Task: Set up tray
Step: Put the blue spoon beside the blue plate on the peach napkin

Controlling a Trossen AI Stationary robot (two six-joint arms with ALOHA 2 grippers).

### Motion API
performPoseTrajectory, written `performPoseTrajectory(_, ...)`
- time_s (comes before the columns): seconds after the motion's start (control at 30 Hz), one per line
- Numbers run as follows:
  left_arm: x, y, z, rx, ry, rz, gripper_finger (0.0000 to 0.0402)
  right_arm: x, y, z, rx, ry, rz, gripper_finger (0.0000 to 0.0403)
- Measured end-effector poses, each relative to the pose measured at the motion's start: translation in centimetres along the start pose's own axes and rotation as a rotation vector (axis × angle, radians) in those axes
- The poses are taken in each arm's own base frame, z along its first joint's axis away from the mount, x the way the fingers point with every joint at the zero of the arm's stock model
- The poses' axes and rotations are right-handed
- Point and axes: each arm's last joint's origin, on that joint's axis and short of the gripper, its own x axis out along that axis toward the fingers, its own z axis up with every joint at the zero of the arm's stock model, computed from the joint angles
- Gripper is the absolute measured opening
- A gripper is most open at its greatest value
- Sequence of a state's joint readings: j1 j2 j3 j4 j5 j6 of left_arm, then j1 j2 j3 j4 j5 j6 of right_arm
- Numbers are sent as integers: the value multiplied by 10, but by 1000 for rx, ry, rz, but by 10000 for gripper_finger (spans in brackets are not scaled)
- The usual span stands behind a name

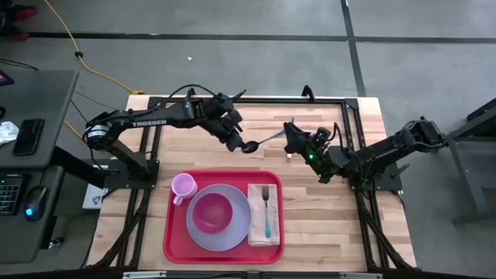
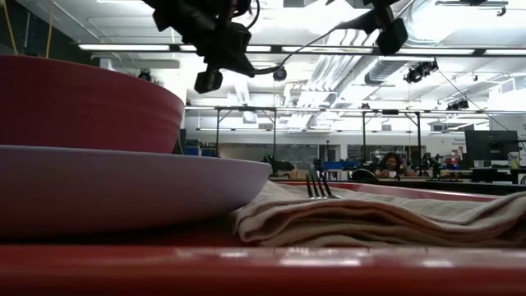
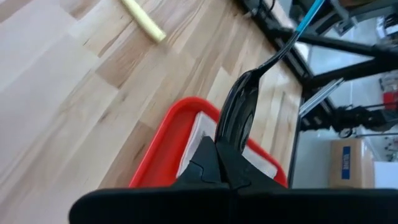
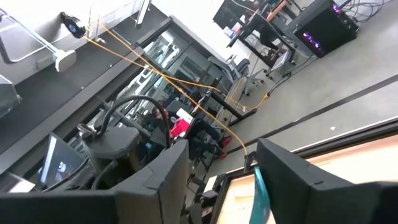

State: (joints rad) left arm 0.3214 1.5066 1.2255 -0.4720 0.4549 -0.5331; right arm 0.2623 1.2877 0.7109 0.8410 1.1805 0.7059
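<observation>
A spoon (image 1: 267, 138) with a dark bowl and a teal handle hangs in the air over the table's far half, between my two grippers. My left gripper (image 1: 242, 142) is shut on its bowl end. My right gripper (image 1: 288, 136) is open at the handle end. In the right wrist view the teal handle (image 4: 260, 196) lies between the spread fingers, close to one of them; I cannot tell whether it touches. The red tray (image 1: 174, 232) lies at the near middle. It carries a pink cup (image 1: 183, 186), a grey plate (image 1: 232, 232) with a magenta bowl (image 1: 211, 211), and a beige napkin (image 1: 257, 225) with a fork (image 1: 266, 209) on it. My left gripper (image 3: 224, 168) pinches the spoon's dark bowl (image 3: 239, 112) at its free end, between the two fingers. The bowl stands on edge between them. The fingers lie along the spoon, coming from the table's left. The spoon is lifted clear, its handle (image 3: 305, 18) pointing away toward the right arm.
A small yellow stick (image 3: 143, 22) lies on the bare wood (image 1: 325, 232) beyond the tray, below the grippers. Black frame rails (image 1: 349, 132) run along the table's far and side edges. A desk with a keyboard and mouse (image 1: 31, 209) stands off the left side.
</observation>
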Motion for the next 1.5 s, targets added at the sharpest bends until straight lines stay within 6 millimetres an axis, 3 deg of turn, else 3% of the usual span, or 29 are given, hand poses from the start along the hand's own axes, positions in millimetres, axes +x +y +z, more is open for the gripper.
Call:
performPoseTrajectory(0.5,-15,-1,-12,26,80,43,6,-1,2,5,-148,-16,-9,158)
performPoseTrajectory(0.9,-37,-10,-14,61,208,183,6,-7,23,27,-656,125,388,153)
performPoseTrajectory(1.2,-44,-22,-1,27,241,224,6,5,63,41,-1075,601,383,138)
performPoseTrajectory(1.37,-40,-29,9,24,278,285,6,12,84,50,-1198,800,400,138)
performPoseTrajectory(1.5,-35,-35,18,31,282,289,6,16,93,46,-1258,941,417,138)
